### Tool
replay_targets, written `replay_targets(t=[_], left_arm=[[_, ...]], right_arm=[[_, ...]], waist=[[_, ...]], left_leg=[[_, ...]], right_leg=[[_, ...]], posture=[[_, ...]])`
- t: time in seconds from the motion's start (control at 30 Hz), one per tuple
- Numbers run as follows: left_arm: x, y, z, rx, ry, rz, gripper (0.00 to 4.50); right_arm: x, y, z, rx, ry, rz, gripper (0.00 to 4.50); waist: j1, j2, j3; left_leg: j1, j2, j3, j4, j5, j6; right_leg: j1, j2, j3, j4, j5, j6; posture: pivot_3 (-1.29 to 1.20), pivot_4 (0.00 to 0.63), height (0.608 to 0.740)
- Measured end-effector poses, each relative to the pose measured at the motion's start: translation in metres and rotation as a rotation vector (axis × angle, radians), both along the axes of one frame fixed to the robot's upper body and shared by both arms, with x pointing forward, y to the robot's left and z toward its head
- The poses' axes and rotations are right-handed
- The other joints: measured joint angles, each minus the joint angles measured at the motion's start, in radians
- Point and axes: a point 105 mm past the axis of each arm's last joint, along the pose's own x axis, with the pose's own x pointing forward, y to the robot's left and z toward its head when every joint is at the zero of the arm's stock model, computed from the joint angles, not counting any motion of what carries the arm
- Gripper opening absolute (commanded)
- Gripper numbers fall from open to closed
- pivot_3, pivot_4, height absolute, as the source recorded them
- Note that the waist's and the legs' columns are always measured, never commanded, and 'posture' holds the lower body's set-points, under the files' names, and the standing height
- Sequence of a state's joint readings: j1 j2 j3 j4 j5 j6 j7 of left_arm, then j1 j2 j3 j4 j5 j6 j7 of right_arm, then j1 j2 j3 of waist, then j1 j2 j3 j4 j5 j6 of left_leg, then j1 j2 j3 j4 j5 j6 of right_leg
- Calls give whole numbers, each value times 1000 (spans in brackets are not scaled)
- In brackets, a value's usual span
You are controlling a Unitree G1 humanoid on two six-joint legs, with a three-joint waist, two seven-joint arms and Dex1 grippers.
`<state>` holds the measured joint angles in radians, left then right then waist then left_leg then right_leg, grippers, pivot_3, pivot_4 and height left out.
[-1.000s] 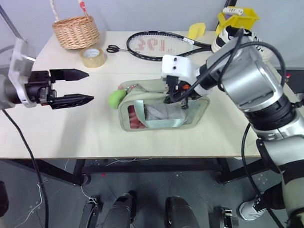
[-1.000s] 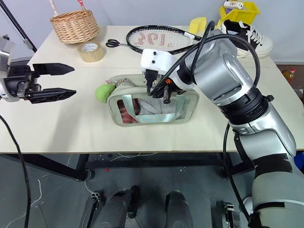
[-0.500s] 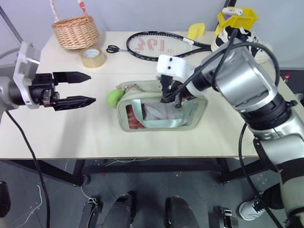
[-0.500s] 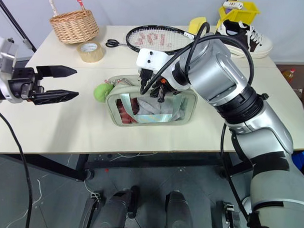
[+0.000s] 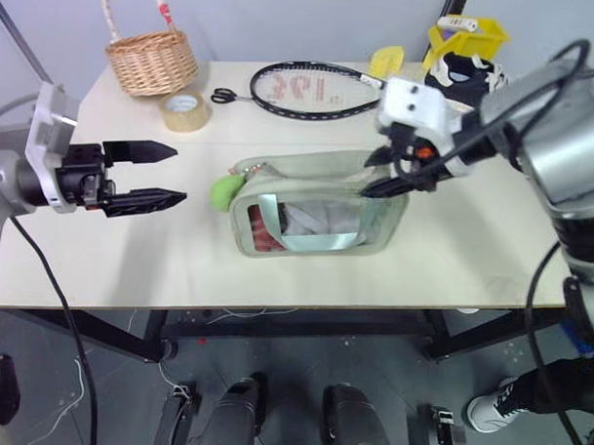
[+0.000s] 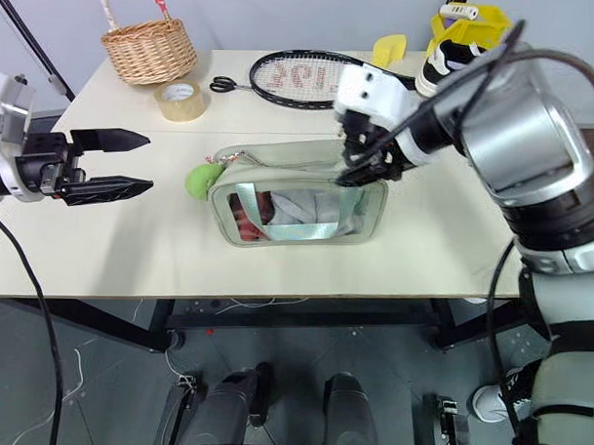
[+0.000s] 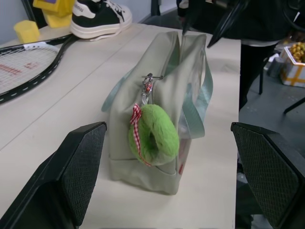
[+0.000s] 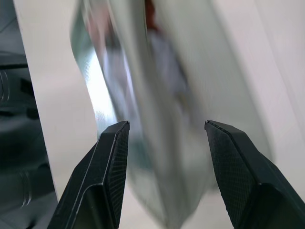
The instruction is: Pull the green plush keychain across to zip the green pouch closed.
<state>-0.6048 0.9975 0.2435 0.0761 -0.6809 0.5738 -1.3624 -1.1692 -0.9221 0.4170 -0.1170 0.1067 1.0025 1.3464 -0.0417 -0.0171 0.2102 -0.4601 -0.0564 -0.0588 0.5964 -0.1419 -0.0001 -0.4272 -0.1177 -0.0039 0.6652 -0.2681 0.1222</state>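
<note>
Left gripper (image 5: 177, 171) hangs with jaws wide apart, well apart from the green pouch (image 5: 317, 215). Right gripper (image 5: 385, 173) is open too, at the pouch's far end, holding nothing.

From the left wrist, the green plush keychain (image 7: 155, 135) hangs at the pouch's near end. I would pinch it fully, then pull straight along the zipper (image 7: 175, 56).

The table (image 5: 130, 256) also carries a basket (image 5: 151, 59), tape roll (image 5: 184, 110) and racket (image 5: 307, 89).

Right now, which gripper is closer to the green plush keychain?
Left. The left gripper hangs open beside the green plush keychain; the right gripper is open over the green pouch's far end.
</note>
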Motion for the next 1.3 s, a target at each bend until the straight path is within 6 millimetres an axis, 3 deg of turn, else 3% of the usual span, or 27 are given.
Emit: replay_targets(t=[0.07,0.17,0.27,0.3,0.47,0.67,0.83,1.13,1.3], left_arm=[[1,-2,0,5,2,-7,4500],[2,-6,0,15,-3,-25,4500],[3,-5,-1,22,0,-25,4500],[3,-5,-2,22,4,-23,4500],[10,-11,-10,40,22,-27,4500],[37,-31,-18,10,8,-23,4500],[52,-35,-25,21,17,6,4500],[60,-32,-29,24,32,28,279],[55,-35,-28,29,39,-7,111]], right_arm=[[1,-6,-11,-7,8,-1,2604],[4,-8,-18,-8,-8,-4,1816],[9,-11,-18,-6,-34,-26,354],[9,-11,-18,-2,-38,-28,89],[10,-11,-15,28,-37,-48,89],[8,-9,-14,34,-36,-41,89],[8,-8,-14,32,-46,-30,89],[5,-8,-15,25,-46,-19,0],[4,-9,-16,23,-45,-8,0]], waist=[[-1,0,0],[-1,0,0],[-1,0,0],[-1,0,0],[4,0,0],[10,0,0],[2,0,0],[1,0,0],[2,0,0]], left_leg=[[0,0,0,0,0,0],[0,0,0,0,0,0],[0,0,0,0,0,0],[0,0,0,0,0,0],[0,0,0,1,0,0],[-1,0,0,2,0,0],[-1,0,0,2,0,1],[-1,0,0,2,0,1],[-1,0,0,2,0,1]], right_leg=[[0,0,0,0,0,0],[0,0,0,0,0,0],[0,0,0,0,0,0],[0,0,0,0,0,0],[0,0,0,0,0,0],[1,0,0,0,0,1],[1,0,0,0,1,1],[1,0,0,1,1,1],[1,0,0,1,1,1]], posture=[[0,150,724],[0,150,724],[0,150,724],[0,150,724],[0,150,724],[0,150,724],[0,150,724],[0,150,724],[0,150,724]])
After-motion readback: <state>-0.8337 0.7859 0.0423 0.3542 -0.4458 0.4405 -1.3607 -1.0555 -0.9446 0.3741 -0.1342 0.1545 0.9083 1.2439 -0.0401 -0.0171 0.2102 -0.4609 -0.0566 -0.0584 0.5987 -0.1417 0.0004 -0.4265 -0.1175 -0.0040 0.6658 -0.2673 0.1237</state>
